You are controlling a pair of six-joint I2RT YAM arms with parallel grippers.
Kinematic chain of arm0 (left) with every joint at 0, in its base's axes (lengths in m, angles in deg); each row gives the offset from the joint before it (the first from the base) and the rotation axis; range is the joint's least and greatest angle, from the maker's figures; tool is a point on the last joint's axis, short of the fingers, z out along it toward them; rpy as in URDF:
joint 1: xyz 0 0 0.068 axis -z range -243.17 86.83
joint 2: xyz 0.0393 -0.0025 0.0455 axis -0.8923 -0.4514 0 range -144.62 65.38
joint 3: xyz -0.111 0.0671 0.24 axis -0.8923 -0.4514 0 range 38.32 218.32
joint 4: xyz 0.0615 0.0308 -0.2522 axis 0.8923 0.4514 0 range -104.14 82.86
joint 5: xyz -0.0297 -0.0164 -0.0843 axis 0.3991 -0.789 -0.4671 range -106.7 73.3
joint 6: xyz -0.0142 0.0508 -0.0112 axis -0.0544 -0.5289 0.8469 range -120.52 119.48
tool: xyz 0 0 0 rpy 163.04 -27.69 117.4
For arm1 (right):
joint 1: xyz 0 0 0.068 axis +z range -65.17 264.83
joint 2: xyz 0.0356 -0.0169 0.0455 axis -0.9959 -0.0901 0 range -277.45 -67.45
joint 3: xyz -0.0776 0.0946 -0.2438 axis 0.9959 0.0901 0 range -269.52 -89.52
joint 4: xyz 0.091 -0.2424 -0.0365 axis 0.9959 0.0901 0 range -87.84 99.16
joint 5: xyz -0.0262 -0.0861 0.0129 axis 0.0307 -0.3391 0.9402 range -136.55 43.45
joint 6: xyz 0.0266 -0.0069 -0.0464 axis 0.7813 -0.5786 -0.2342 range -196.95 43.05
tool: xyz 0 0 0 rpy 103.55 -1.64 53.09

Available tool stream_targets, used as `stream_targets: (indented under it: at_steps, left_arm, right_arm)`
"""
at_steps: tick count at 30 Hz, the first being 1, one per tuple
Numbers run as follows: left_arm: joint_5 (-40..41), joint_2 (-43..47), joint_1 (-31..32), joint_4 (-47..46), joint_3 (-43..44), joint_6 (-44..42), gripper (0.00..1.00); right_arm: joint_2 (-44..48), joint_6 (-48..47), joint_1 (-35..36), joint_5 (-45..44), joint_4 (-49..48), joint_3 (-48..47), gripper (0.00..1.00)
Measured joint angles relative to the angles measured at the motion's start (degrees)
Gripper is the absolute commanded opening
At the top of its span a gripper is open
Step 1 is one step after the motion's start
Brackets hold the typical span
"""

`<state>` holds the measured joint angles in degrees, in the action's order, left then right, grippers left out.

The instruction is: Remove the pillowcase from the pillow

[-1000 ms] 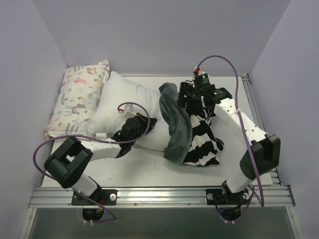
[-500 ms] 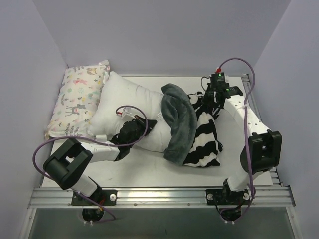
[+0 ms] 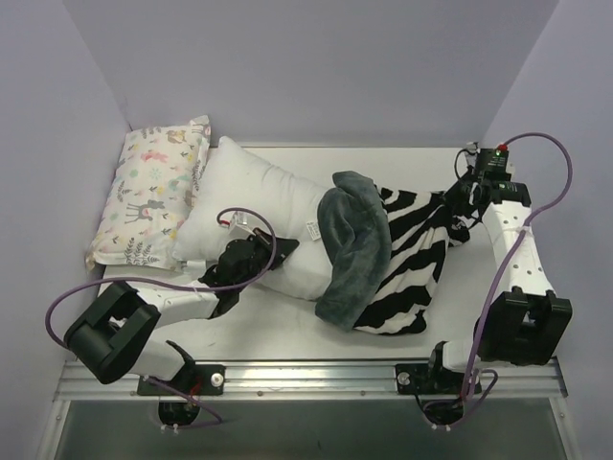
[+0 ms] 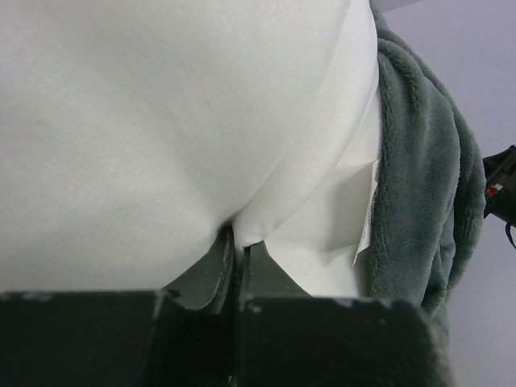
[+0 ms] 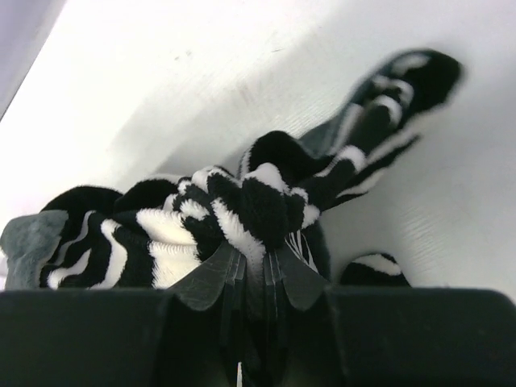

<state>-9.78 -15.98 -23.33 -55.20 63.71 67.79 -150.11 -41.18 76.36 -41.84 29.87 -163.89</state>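
The white pillow (image 3: 254,196) lies across the table's middle, its right end still inside the pillowcase (image 3: 359,249). The pillowcase shows a grey-green plush cuff turned back and a zebra-striped face (image 3: 407,259) stretched to the right. My left gripper (image 3: 251,257) is shut on a fold of the pillow's (image 4: 161,121) white fabric near its middle, beside the plush cuff (image 4: 419,185). My right gripper (image 3: 458,206) is shut on a bunch of the striped pillowcase (image 5: 258,201) at the far right, pulling it taut.
A smaller pastel animal-print pillow (image 3: 158,187) lies at the back left against the wall. Purple walls close in the table on three sides. A metal rail (image 3: 306,369) runs along the near edge, with both arm bases on it.
My right gripper closed on the striped fabric and moved right, dragging the pillowcase out to the right. The pillow shifted slightly. The left gripper stayed shut on the pillow.
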Motion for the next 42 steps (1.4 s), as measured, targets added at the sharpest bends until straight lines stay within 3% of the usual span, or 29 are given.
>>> stream_targets:
  at_steps: [5, 7, 8, 10, 13, 14, 16, 17, 22, 26, 31, 40, 42]
  left_arm:
    - [-0.3, 3.5, -0.2, 3.9, 0.0, -1.7, 0.00]
    - [-0.4, 5.1, -0.2, 6.4, 0.4, -2.9, 0.00]
    - [-0.5, 6.3, -0.2, 7.7, 0.5, -3.5, 0.00]
    - [-0.8, 9.1, -0.2, 11.2, 0.6, -5.2, 0.00]
    - [-0.8, 14.7, -0.2, 20.5, 2.5, -8.1, 0.20]
    - [-0.7, 16.6, -0.2, 24.1, 3.5, -9.0, 0.38]
    - [-0.4, 20.2, -0.2, 31.3, 6.5, -10.8, 0.56]
    - [0.0, 21.5, -0.2, 34.7, 8.3, -11.5, 0.70]
    - [2.8, 20.7, -0.8, 48.8, 23.3, -14.9, 0.89]
    - [3.5, 13.8, -4.2, 51.8, 36.5, -15.6, 0.97]
    - [2.2, 6.2, -8.6, 53.2, 40.5, -13.7, 0.97]
    - [-1.1, -6.2, -9.0, 54.6, 44.8, -4.7, 0.97]
    - [-2.3, -9.0, -9.0, 51.9, 44.7, -2.5, 0.81]
  right_arm:
    - [0.7, -4.0, 4.5, 1.2, 0.2, -0.4, 0.18]
    - [1.2, -5.5, 9.7, 0.1, -0.4, 0.0, 0.17]
    - [1.7, -6.1, 11.9, -0.1, -0.8, 0.5, 0.10]
    - [3.2, -7.6, 15.9, -0.4, -1.4, 1.9, 0.06]
    - [6.1, -9.2, 18.6, -0.4, -2.9, 4.3, 0.02]
    - [7.3, -9.5, 19.2, -0.4, -3.6, 5.2, 0.00]
    - [9.5, -10.2, 20.6, -0.7, -4.3, 6.4, 0.00]
    - [10.4, -10.5, 21.6, -0.9, -4.4, 6.5, 0.00]
    - [13.7, -12.0, 26.4, -2.4, -4.7, 3.6, 0.00]
    - [15.6, -13.0, 28.3, -4.5, -4.9, -0.2, 0.00]
    - [20.4, -15.1, 30.9, -6.7, -5.6, -2.9, 0.00]
    - [22.9, -17.6, 33.7, -9.6, -7.1, -3.1, 0.00]
    - [22.8, -17.9, 34.3, -10.3, -7.0, -1.8, 0.00]
